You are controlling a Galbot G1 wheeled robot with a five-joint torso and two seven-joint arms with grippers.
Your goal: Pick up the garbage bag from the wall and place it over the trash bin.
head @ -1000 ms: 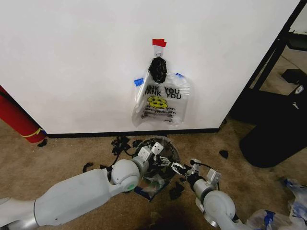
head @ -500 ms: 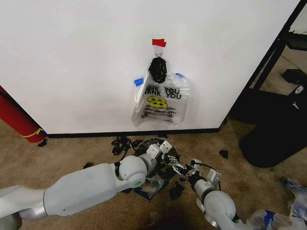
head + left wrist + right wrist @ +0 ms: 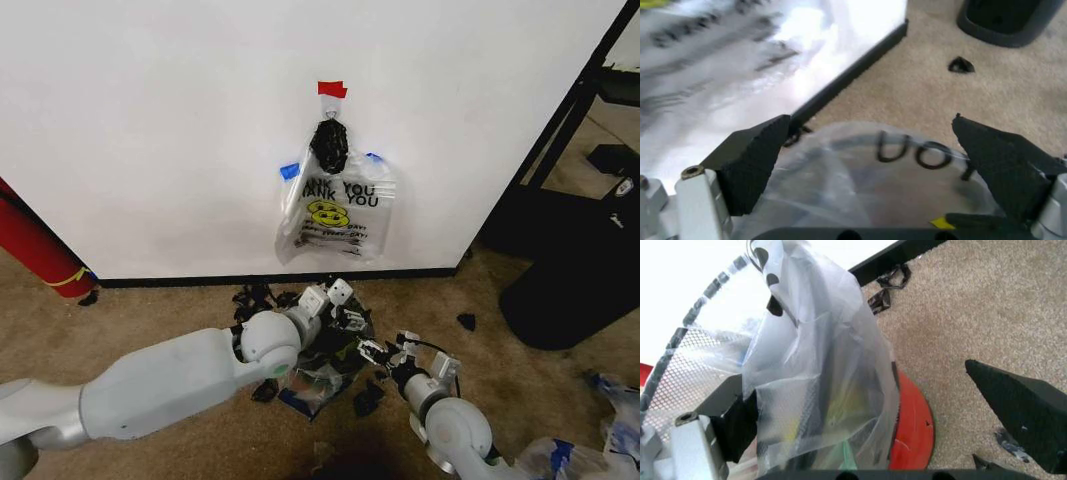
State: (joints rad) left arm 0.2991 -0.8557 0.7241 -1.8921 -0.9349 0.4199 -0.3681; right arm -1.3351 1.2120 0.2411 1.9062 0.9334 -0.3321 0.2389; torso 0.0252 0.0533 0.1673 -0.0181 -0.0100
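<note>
Tan carpet point(image 3: 150, 310), black baseboard point(image 3: 200, 280), dark shelving point(image 3: 590, 120)

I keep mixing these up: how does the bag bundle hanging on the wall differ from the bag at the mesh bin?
The bag bundle hangs flat against the wall, gathered at a black knot under red tape. The garbage bag is loose and crumpled, draped on the trash bin down at the floor. Both are clear plastic with black print.

Smooth white-grey arm shells — black wedge fingers point(image 3: 750, 165), silver screwed brackets.
</note>
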